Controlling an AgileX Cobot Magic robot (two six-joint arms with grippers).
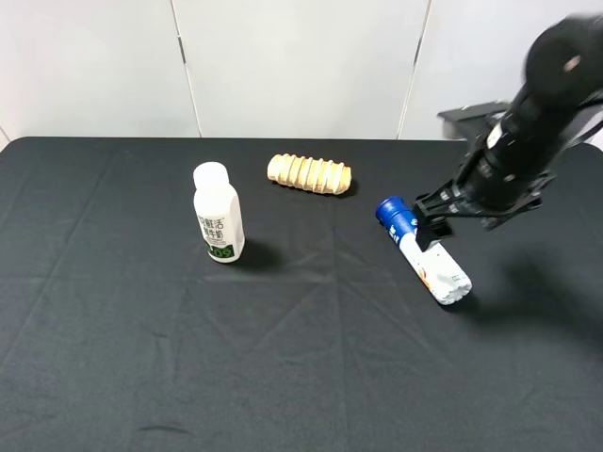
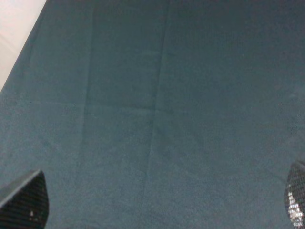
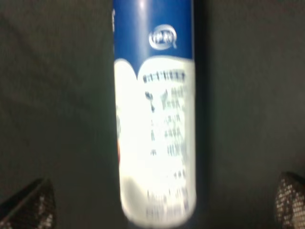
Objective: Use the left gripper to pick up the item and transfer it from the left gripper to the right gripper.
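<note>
- Setup is a table covered in a black cloth (image 1: 141, 377) with some creases in it, and plain white wall panels (image 1: 301, 66) behind.
- Right gripper (image 1: 441, 209) hangs low over the cloth on the right side of the overhead view, right by the blue-capped bottle (image 1: 422, 251). Its wrist camera shows the two fingertips (image 3: 28, 205) spread wide, one off to each side of the bottle (image 3: 155, 138), neither one touching it.
- The bottle is lying on its side on the cloth, right of centre, cap pointing toward the back wall and a bit left, white bottom end toward the front right. Blue upper part, white lower part with small printed text that's too blurry to read.
- Left gripper (image 2: 157, 210): can't find it in the overhead view. Its own camera only catches two finger tips (image 2: 26, 200) at opposite corners, set far apart, with bare cloth between them.
- Further out there's a ridged tan bread roll (image 1: 309, 173) lying near the back of the table, up and left of the bottle's cap, clearly apart from it.
- Furthest left is a shorter white bottle (image 1: 218, 213) with a white cap and green print, standing upright, well apart from everything else.
</note>
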